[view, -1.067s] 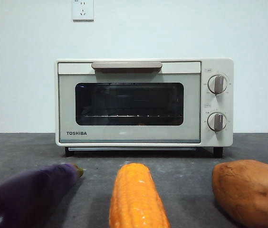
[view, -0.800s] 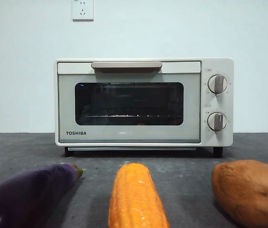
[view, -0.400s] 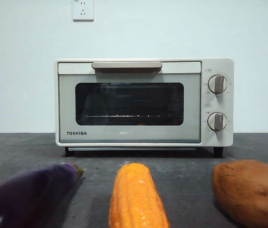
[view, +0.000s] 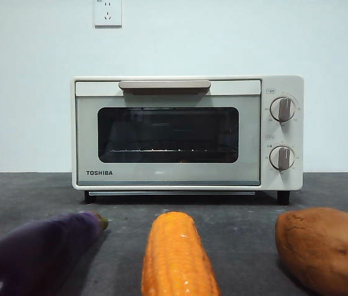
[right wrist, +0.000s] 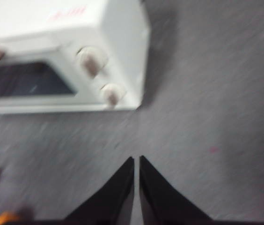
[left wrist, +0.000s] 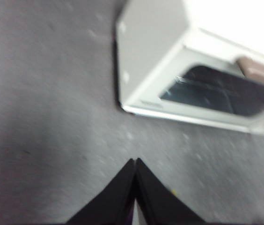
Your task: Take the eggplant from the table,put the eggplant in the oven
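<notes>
— Where are the arms?
— Both hang above the table (view: 236,219). The left gripper (left wrist: 135,161) and right gripper (right wrist: 136,159) point down at bare surface, jaws pressed together, holding nothing.
— And the eggplant (view: 35,253)?
— Lying on the table beside the corn cob (view: 175,256), before the closed oven (view: 186,132).

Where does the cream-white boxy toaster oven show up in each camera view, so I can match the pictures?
Front view: the cream-white boxy toaster oven stands centred at the back of the dark grey table, door shut.
Left wrist view: it fills the upper right, seen from its knobless side.
Right wrist view: it fills the upper left, knob side nearest.
Shared landmark: its dark glass door window.
</notes>
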Motion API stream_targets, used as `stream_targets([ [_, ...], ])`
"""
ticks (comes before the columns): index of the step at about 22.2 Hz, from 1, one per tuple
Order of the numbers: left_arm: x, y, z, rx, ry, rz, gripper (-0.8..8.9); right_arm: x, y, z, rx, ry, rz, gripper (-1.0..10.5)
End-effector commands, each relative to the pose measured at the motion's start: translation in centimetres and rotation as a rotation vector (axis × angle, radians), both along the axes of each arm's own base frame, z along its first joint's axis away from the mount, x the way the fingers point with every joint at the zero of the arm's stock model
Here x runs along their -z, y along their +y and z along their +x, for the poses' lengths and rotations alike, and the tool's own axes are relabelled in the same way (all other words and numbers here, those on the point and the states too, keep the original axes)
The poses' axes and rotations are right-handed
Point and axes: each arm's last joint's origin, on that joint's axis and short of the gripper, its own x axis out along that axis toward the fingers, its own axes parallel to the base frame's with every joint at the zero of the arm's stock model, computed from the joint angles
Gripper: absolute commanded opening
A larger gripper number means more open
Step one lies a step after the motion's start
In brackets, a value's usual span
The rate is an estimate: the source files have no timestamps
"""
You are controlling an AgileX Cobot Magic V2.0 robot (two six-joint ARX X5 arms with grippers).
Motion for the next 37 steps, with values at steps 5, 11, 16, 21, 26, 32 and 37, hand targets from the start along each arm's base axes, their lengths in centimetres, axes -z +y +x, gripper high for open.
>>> stream_targets([
  [5, -1.5, -1.2, 2.1, 0.172, 0.064, 0.034, 0.06, -0.4, 0.9, 1.5, -0.231, 0.12, 0.122, 1.8],
  [11, -1.4, -2.3, 2.6, 0.236, 0.082, 0.037, 0.06, 0.3, 3.3, 3.1, -0.432, 0.23, 0.263, 3.8],
  [16, -1.5, -2.8, 2.6, 0.261, 0.071, 0.037, 0.06, 0.3, 6.0, 4.8, -0.502, 0.242, 0.345, 3.8],
  [21, -1.5, -2.8, 2.6, 0.261, 0.066, 0.037, 0.06, 1.8, 11.8, 5.9, -0.537, 0.313, 0.281, 3.8],
  [26, -1.5, -2.8, 2.6, 0.258, 0.061, 0.041, 0.06, 2.6, 18.5, 6.3, -0.57, 0.461, 0.12, 3.8],
  [32, -1.5, -2.7, 2.7, 0.222, 0.049, 0.091, 0.06, 4.3, 26.7, 6.6, -0.63, 0.572, -0.068, 3.8],
  [37, -1.5, -2.6, 2.7, 0.222, 0.046, 0.1, 0.06, 7.0, 32.0, 7.3, -0.659, 0.613, -0.15, 3.8],
])
